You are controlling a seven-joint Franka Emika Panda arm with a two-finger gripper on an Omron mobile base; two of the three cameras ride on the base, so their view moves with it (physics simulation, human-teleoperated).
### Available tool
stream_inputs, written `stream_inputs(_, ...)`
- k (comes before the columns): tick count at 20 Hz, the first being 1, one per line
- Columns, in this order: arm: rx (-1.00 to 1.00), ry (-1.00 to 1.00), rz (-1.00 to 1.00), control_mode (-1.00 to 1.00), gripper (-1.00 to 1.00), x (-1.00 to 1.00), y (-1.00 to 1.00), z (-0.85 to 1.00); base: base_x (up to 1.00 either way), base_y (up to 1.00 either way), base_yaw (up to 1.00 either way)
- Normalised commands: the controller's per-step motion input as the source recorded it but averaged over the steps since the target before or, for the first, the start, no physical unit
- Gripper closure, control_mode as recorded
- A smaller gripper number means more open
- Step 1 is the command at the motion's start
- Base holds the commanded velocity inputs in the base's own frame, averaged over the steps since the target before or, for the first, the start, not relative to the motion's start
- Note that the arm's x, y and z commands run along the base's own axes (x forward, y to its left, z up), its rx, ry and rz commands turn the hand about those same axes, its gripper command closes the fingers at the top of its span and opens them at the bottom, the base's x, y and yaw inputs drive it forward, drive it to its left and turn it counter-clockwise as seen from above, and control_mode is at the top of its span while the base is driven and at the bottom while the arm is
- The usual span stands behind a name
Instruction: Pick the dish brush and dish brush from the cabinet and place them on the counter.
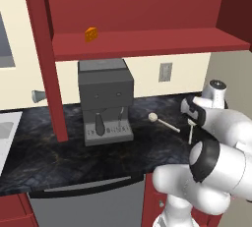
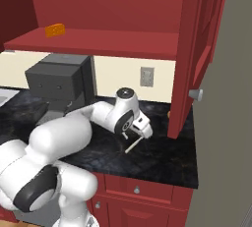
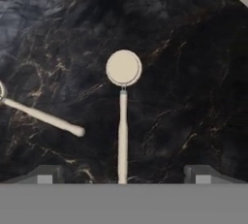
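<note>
We see a grey coffee machine (image 1: 106, 100) standing at the counter's back edge, an orange block (image 1: 91, 34) on the shelf above, and a wall socket (image 1: 166, 72) behind. A steel panel (image 1: 88, 204) sits below the front edge.

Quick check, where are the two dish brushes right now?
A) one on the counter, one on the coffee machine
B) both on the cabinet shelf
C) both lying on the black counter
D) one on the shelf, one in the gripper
C: in the hand view one dish brush lies flat on the counter between the open gripper's tips, and the second dish brush lies beside it; the cabinet shelf holds just the orange block.
</note>
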Motion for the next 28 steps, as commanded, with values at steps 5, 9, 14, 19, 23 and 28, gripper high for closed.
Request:
stream_inputs(5,-0.08,-0.06,0.07,-1.0,-1.0,-0.53,0.2,0.43,0.0,0.0,0.0)
stream_inputs(9,-0.08,-0.04,0.05,-1.0,-1.0,-0.49,0.47,0.36,0.0,0.0,0.0)
stream_inputs(14,-0.01,-0.07,-0.06,-1.0,-1.0,-0.27,0.67,0.29,0.0,0.0,0.0)
stream_inputs(19,0.0,-0.07,0.01,-1.0,-1.0,-0.53,0.54,0.3,0.0,0.0,0.0)
stream_inputs(23,-0.01,-0.14,0.06,-1.0,-1.0,-0.73,0.51,0.4,0.0,0.0,0.0)
stream_inputs(28,-0.02,-0.16,0.11,-1.0,-1.0,-0.63,0.47,0.57,0.0,0.0,0.0)
